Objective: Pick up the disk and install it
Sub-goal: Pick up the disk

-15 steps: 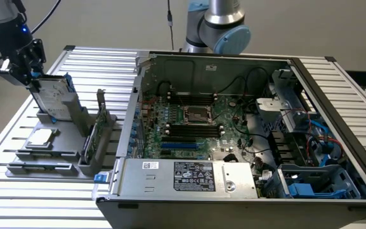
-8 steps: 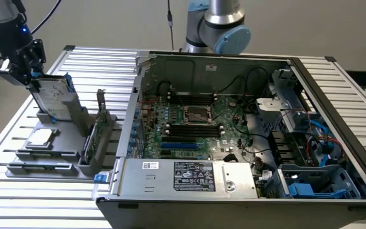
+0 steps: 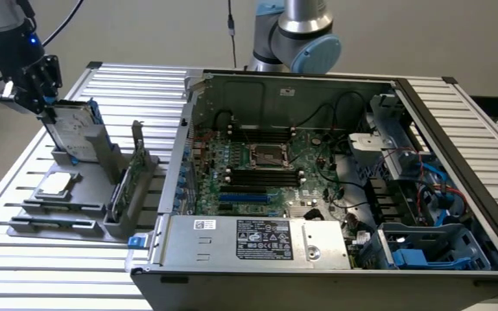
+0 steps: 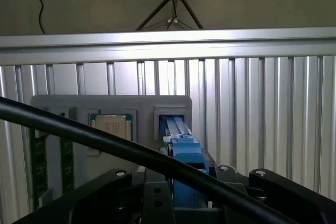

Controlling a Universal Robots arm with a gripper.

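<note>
Standing on edge at the exterior view's left, the disk sits in the far slot of a grey holder on the slatted table. That upright pose leaves its top edge free to be taken from above. The gripper has that edge, and its fingers look pinched onto the blue carrier from either side.

The holder keeps each part in its own place. A small square chip lies flat nearer the front, and a green card stands on edge beside it. The open computer case lies well apart on the exterior view's right, lid off and inside facing up, so its blue drive bay in the near right corner can be reached.

I cannot tell whether the disk's lower edge is seated in the slot or just lifted clear, because the holder's post covers that join. In the wrist view a thick black cable crosses the gripper's body and hides part of the grip. The disk's label faces the exterior camera but is unreadable.
</note>
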